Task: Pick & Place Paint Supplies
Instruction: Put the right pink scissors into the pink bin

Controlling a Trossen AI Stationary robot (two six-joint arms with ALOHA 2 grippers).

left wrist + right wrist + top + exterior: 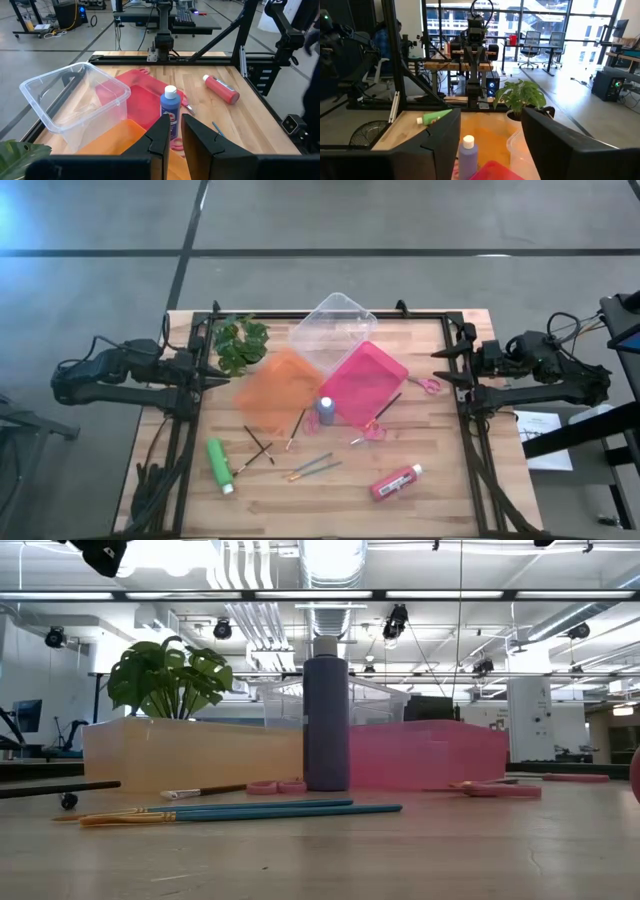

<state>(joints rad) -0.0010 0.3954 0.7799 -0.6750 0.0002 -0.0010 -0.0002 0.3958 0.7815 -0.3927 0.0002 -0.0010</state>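
From above, the wooden table (440,480) carries three trays bunched near its far middle: a clear tray (333,323), an orange tray (275,388) and a pink tray (364,380). A leafy plant (241,343) stands just beside the orange tray. The blue-purple paint bottle (326,409) stands upright where the orange and pink trays meet. The green paint bottle (219,465) lies on its side toward the left front, and the red paint bottle (396,481) lies toward the right front. Thin paintbrushes (314,468) are scattered between them. Pink-handled scissors (427,385) lie just beside the pink tray (a second pink pair sits at that tray's front edge). The left gripper (218,369) waits at the table's left edge, the right gripper (440,366) at the right edge, both holding nothing.

At table level, the blue-purple bottle rises in front of the trays, with two blue-handled brushes (260,808) lying nearer the camera.

Through the left wrist camera, the left gripper's fingers (162,132) stand nearly together with only a narrow slot between them, empty, and the blue-purple bottle is beyond them.

Through the right wrist camera, the right gripper's fingers (442,142) are spread wide apart, empty, with the blue-purple bottle between and beyond them.
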